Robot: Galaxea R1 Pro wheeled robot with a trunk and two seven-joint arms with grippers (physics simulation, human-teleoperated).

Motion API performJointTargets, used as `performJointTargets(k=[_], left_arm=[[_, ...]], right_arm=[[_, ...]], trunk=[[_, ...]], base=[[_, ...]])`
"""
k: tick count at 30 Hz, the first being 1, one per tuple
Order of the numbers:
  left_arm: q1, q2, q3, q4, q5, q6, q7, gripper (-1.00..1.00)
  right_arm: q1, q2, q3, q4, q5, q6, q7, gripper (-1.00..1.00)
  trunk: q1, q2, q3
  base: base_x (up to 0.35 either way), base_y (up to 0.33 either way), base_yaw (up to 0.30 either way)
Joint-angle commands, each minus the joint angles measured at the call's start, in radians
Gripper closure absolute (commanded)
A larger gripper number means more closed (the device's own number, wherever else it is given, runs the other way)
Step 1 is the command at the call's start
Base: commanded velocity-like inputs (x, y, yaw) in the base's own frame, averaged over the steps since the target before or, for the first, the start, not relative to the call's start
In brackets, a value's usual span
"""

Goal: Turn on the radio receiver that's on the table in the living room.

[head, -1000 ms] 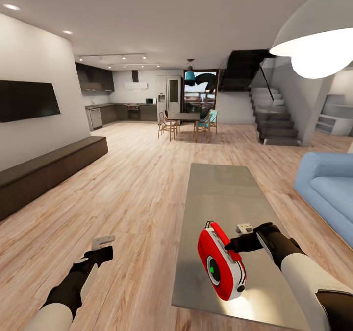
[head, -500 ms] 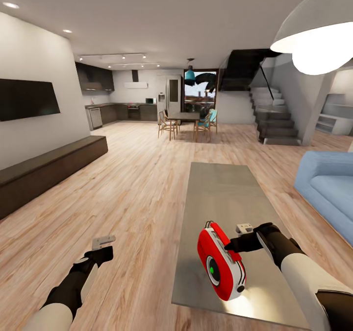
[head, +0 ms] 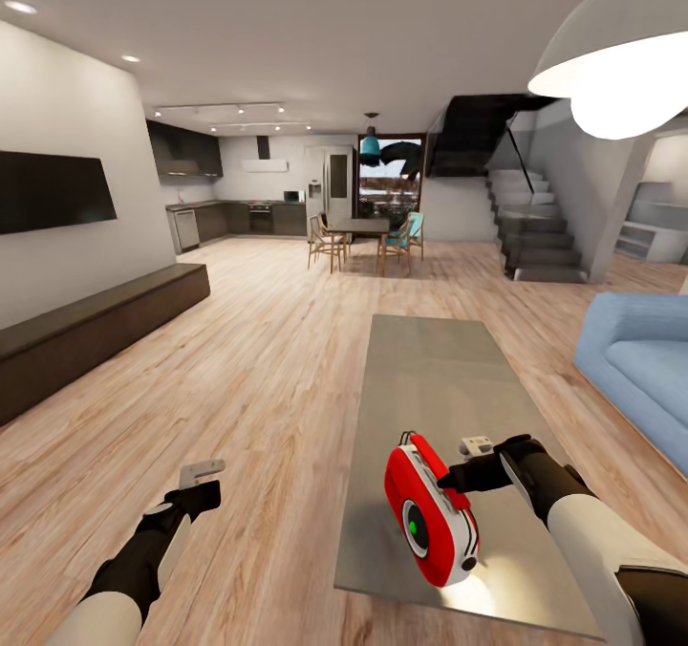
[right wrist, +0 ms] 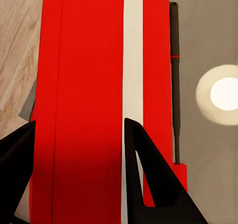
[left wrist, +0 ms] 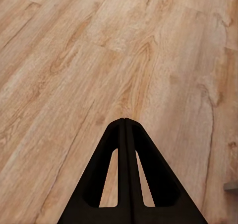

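**Radio receiver clamped over the table's near end**

Radio receiver (head: pixel 431 512), a glossy red rounded box with white trim, sits clamped in my right gripper (head: pixel 449 482), dial facing left, long axis tilted. Below lies the matte grey table (head: pixel 430 378), its far length bare. My left gripper (left wrist: pixel 124 120) hangs pressed together over wood-plank floor (head: pixel 248 359).

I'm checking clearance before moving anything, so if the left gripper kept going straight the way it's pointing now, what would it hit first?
Most likely the wooden floor. The left gripper has its fingers closed together and points at bare planks, with nothing between in the left wrist view. How far off the floor lies is unclear.
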Motion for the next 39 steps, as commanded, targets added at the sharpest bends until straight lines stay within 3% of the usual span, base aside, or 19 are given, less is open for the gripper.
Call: performJointTargets(k=[1,9,17,25,39], left_arm=[[0.0,0.0,0.0,0.0,0.0,0.0,0.0,1.0],[0.0,-0.003,0.0,0.0,0.0,0.0,0.001,1.0],[0.0,-0.002,0.0,0.0,0.0,0.0,-0.001,1.0],[0.0,-0.003,0.0,0.0,0.0,0.0,0.0,1.0],[0.0,-0.003,0.0,0.0,0.0,0.0,0.0,1.0]], right_arm=[[0.0,0.0,-0.001,0.0,-0.006,0.001,0.001,1.0],[0.0,0.001,0.0,0.0,-0.006,0.001,0.001,1.0],[0.0,0.001,0.0,0.0,-0.006,0.001,0.001,1.0],[0.0,0.002,0.0,0.0,-0.006,0.001,0.001,1.0],[0.0,0.002,0.001,0.0,-0.004,0.001,-0.002,1.0]], trunk=[[0.004,-0.007,-0.003],[0.035,-0.063,-0.028],[0.035,-0.063,-0.028],[0.065,-0.119,-0.053],[0.065,-0.119,-0.053]], base=[[0.0,0.0,0.0],[0.0,0.0,0.0],[0.0,0.0,0.0],[0.0,0.0,0.0],[0.0,0.0,0.0]])
